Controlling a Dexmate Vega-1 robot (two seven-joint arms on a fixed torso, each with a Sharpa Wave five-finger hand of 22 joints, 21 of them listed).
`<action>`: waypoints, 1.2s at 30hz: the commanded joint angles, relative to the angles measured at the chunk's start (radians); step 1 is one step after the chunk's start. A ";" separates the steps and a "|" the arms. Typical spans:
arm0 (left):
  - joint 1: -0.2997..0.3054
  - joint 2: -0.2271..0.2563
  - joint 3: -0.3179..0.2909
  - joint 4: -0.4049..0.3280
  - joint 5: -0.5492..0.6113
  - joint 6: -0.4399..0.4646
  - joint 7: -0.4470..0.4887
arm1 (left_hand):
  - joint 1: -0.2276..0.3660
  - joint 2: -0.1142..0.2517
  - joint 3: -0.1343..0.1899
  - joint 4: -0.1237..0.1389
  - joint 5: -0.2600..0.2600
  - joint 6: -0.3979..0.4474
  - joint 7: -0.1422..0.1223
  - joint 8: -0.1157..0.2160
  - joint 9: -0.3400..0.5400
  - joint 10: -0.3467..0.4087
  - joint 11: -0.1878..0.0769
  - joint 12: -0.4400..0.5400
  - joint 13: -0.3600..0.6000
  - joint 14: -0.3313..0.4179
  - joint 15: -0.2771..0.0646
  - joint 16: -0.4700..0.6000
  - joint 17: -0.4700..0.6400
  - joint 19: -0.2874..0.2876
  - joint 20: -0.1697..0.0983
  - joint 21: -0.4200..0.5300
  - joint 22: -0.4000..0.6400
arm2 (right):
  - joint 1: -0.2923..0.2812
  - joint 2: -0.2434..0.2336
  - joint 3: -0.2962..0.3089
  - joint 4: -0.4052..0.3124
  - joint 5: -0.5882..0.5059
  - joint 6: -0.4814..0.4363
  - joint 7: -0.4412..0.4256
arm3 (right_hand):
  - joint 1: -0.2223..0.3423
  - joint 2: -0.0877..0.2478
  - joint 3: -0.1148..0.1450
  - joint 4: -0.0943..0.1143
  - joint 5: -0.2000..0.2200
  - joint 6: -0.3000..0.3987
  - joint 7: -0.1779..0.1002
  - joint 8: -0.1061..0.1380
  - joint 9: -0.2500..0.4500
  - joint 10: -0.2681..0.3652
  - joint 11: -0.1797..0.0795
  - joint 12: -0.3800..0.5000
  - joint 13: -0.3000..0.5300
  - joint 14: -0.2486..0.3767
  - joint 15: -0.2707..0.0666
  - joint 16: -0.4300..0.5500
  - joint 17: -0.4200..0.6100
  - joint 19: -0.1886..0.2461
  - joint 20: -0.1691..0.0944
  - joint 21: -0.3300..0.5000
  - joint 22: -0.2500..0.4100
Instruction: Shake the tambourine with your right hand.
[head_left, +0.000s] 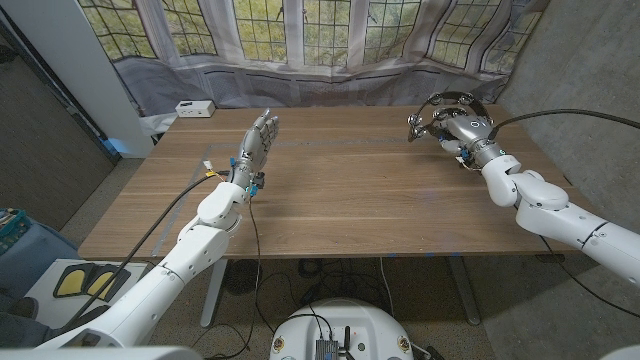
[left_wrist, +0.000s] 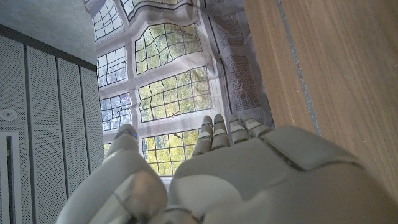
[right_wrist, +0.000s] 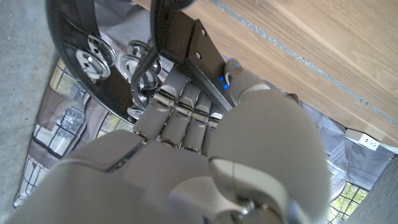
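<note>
we start with the wooden table (head_left: 340, 190), a long brown top running across the head view, and behind it a printed backdrop of leaded windows (head_left: 300, 30) hanging down to the table's far edge. a grey wall panel (left_wrist: 43, 106) stands off to the left side, seen in the left wrist view.

now the arms. the right arm (head_left: 560, 210) comes in from the right and reaches to the far right part of the table. the left arm (head_left: 190, 250) comes in from the lower left, with a black cable (head_left: 170, 215) running along it.

on to the hands. the right hand (head_left: 462, 128) is up over the far right corner of the table and it grips the tambourine (head_left: 440, 110); in the right wrist view we see its fingers (right_wrist: 177, 115) pressed together side by side and curled around the black frame. the left hand (head_left: 258, 140) is over the left half of the table, fingers pointing toward the far edge, held straight and close together, holding nothing; it is well clear of the wood.

the tambourine itself: a black hoop with shiny metal jingles (right_wrist: 93, 56) set in its rim, held in the right hand above the far right of the table, off the wood.

smallest last: a small white box (head_left: 194, 108) sits at the far left corner of the table.
</note>
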 joint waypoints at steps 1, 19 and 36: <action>-0.003 -0.002 -0.001 0.009 -0.005 -0.007 -0.010 | 0.001 0.009 0.001 -0.007 -0.003 0.009 0.003 -0.001 0.003 0.003 -0.005 0.001 0.003 0.001 -0.004 0.000 0.006 -0.007 0.001 0.001 0.005 | -0.031 -0.017 0.021 -0.064 -0.051 0.007 -0.043 | 0.050 0.048 0.051 0.057 0.003 0.065 -0.060 -0.007 0.001 0.006 0.000 -0.002 0.002 0.011 -0.051 -0.003 0.004 0.003 -0.002 0.006 0.003; -0.010 -0.002 0.002 0.023 -0.016 -0.010 -0.032 | 0.001 0.010 0.001 -0.007 -0.003 0.010 0.003 -0.001 0.003 0.003 -0.006 0.001 0.003 0.001 -0.003 -0.001 0.006 -0.008 0.002 0.001 0.005 | -0.084 0.005 0.083 -0.134 -0.015 0.063 -0.091 | 0.050 0.046 0.051 0.060 0.002 0.066 -0.062 -0.014 0.002 0.006 -0.002 -0.010 0.003 0.011 -0.054 -0.008 0.009 -0.002 -0.005 0.010 0.003; -0.006 -0.001 0.002 0.027 -0.027 -0.012 -0.045 | 0.001 0.011 0.002 -0.008 -0.003 0.009 0.003 -0.002 0.003 0.003 -0.005 0.001 0.003 0.001 -0.004 -0.001 0.006 -0.009 0.003 0.001 0.005 | -0.164 0.154 0.237 -0.097 0.228 0.175 -0.304 | 0.046 0.046 0.047 0.066 0.001 0.075 -0.071 -0.017 0.003 0.012 -0.006 -0.016 0.005 0.021 -0.060 -0.008 0.017 -0.003 -0.010 0.017 0.003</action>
